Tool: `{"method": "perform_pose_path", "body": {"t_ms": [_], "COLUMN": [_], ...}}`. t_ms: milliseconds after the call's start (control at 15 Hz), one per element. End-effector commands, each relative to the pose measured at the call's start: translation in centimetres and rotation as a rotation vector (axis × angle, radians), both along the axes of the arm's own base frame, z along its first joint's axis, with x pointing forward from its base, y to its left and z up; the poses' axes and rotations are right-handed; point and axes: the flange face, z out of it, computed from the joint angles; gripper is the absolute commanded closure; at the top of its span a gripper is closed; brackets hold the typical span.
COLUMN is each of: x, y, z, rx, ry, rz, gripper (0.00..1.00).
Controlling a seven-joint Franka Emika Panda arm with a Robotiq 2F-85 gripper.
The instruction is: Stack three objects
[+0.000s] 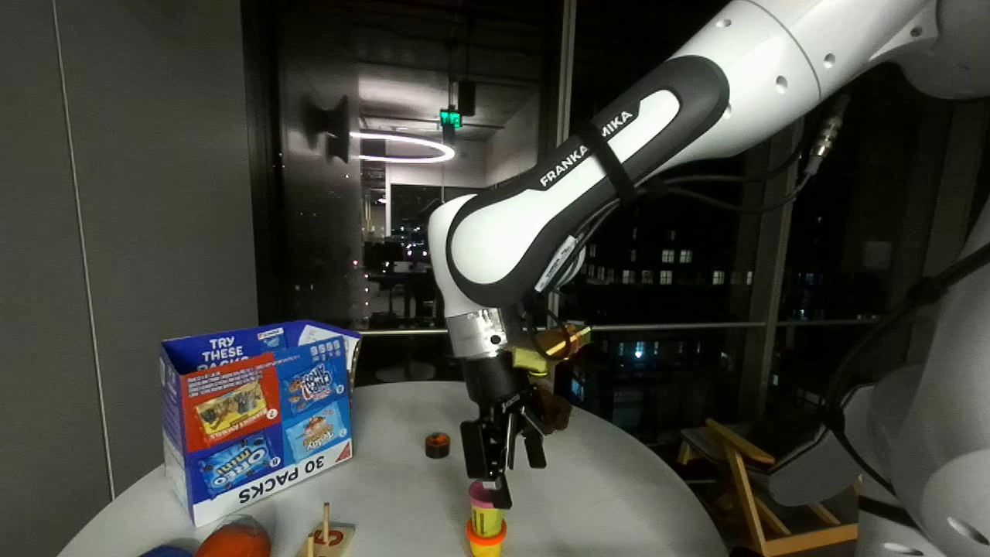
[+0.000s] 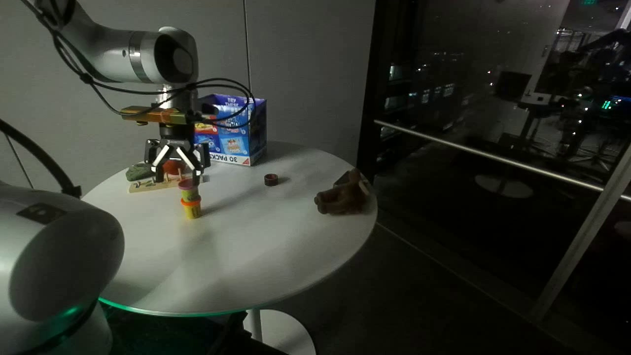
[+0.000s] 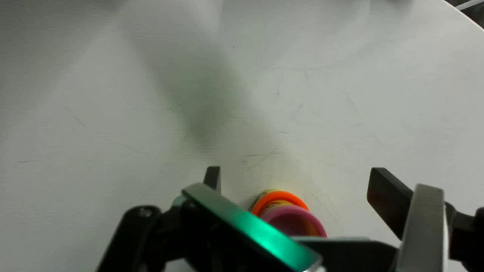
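Note:
Two small yellow cans stand stacked on the table. The upper can (image 2: 190, 195) has a pink rim (image 3: 317, 222); the lower can (image 2: 192, 211) has an orange rim (image 3: 281, 194). Apart from them, a small dark brownish round piece (image 1: 437, 445) rests on the table in both exterior views; the wrist view does not show it. Over the stack hangs my gripper (image 2: 177, 177), jaws wide apart and holding nothing. In the wrist view the cans appear low between the fingers, partly covered by the gripper. Whether a fingertip touches the pink rim I cannot tell.
A large blue printed carton (image 1: 255, 418) stands on the round white table (image 2: 256, 246). Near it are a reddish ball (image 1: 236, 539), a wooden board with pegs (image 2: 150, 185) and a grey-green lump (image 2: 139, 172). A brown toy figure (image 2: 342, 195) lies by the table's edge.

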Motion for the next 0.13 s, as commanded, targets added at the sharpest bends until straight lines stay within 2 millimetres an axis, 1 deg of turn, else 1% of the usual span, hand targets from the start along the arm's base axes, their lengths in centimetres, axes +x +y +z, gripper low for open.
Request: {"method": "perform_pose_path", "body": {"t_ms": [0, 67], "x": [0.02, 0.02], "y": [0.02, 0.02], "z": [0.04, 0.04], "rx": [0.000, 0.000], "ry": [0.001, 0.001], "rz": [0.000, 0.000], "gripper": [0.00, 0.00]}}
